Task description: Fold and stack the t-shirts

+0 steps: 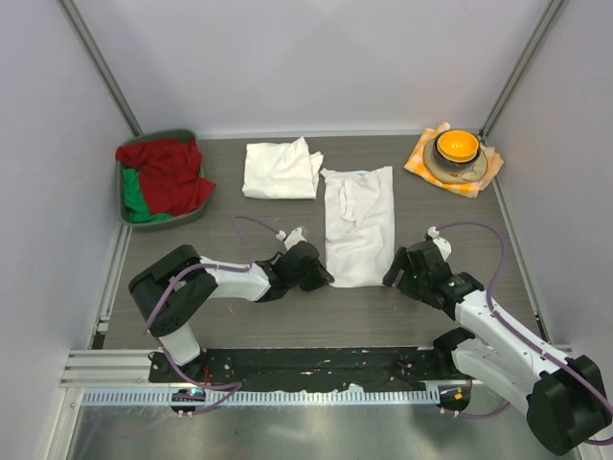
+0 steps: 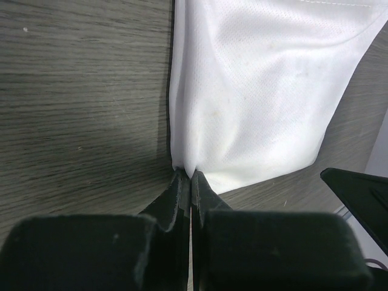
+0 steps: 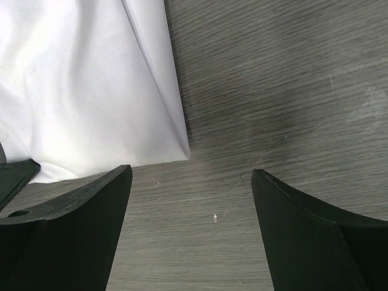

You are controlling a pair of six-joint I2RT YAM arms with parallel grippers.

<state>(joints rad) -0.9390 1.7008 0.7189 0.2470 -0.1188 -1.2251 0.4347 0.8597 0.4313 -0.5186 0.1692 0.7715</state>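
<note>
Left end effector (image 2: pixel 191 177) is pressed together on the near left corner of the long t-shirt (image 1: pixel 359 225). A thin fold of white fabric is nipped between its tips, and the cloth puckers up from that spot in the left wrist view. Right end effector (image 3: pixel 191 171) stands with its jaws apart, low over the worktop (image 1: pixel 239 321). The shirt's near right corner lies just ahead of the gap and not yet between the pads, so nothing is held there.

The long t-shirt lies as a narrow strip in the middle of the worktop, running from near the arms toward the far edge. A folded t-shirt (image 1: pixel 280 171) sits just beside its far left end, closer to the far edge. A bin (image 1: pixel 172 133) of red and green cloth occupies the far left corner. An orange bowl (image 1: pixel 458 146) on a checked cloth (image 1: pixel 418 161) occupies the far right corner.

By the look of it, the fabric is thin, light and limp. It will probably sag between two grips, drag on the worktop and slip out of a shallow pinch. The hem corners seem the right hold, with all layers caught well inside the pads, so the near end can be carried evenly toward the far end. A lift with only the left corner gripped would likely skew the fold
</note>
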